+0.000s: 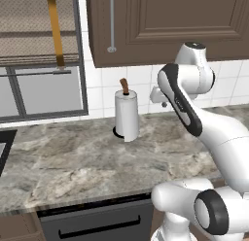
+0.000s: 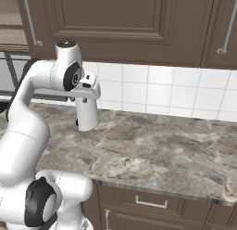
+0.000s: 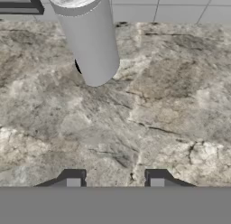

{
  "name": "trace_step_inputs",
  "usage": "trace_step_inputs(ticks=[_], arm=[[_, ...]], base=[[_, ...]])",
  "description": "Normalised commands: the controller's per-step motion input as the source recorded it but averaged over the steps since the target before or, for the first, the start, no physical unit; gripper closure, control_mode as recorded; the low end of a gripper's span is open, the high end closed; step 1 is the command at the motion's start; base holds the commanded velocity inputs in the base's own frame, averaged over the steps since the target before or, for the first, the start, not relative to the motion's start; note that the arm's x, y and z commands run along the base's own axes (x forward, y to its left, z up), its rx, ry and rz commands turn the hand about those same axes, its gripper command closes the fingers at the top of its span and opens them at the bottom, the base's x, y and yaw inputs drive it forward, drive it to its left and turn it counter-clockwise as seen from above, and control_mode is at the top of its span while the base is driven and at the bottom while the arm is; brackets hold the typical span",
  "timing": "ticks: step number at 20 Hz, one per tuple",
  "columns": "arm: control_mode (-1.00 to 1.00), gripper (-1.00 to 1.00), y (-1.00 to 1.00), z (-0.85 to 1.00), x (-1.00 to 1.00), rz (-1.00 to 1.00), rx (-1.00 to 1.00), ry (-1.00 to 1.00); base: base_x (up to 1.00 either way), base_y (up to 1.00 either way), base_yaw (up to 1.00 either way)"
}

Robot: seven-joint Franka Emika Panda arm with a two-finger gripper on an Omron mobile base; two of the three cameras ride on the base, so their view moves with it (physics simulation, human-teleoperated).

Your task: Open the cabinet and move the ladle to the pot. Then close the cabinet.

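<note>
The dark brown wall cabinet (image 1: 165,26) hangs over the counter with its doors shut, one silver bar handle (image 1: 112,21) at its left edge. In the right base view the cabinet (image 2: 120,20) shows handles at both sides. My gripper (image 3: 115,180) points down at the marble counter (image 3: 149,114), fingertips apart with nothing between them. The hand (image 1: 158,95) hovers just right of the paper-towel roll, below the cabinet. The ladle and the pot are out of view.
A white paper-towel roll (image 1: 127,113) with a brown tip stands on the counter by the tiled wall, close to the hand (image 2: 87,114). A window with a blind (image 1: 39,41) is at the left, a dark sink edge (image 1: 4,147) below it. Base cabinets (image 2: 152,203) run under the counter.
</note>
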Motion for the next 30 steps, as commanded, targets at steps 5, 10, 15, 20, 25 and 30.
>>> trace_step_inputs(ticks=[5,10,15,20,25,30], arm=[[-1.00,-1.00,0.25,0.00,-0.47,0.00,-0.05,-0.12],[-1.00,-1.00,0.54,0.06,-0.61,0.00,-0.14,-0.35],[-1.00,-1.00,0.56,0.28,-0.26,0.00,-0.06,-0.30],[-1.00,-1.00,0.59,0.46,0.00,0.00,0.00,-0.27],[-1.00,-1.00,0.54,0.52,0.00,0.00,0.00,-0.27],[-1.00,-1.00,0.35,0.38,-0.02,0.00,0.00,-0.46]], base=[[0.00,0.00,0.00],[0.00,0.00,0.00],[0.00,0.00,0.00],[0.00,0.00,0.00],[0.00,0.00,0.00],[0.00,0.00,0.00]])
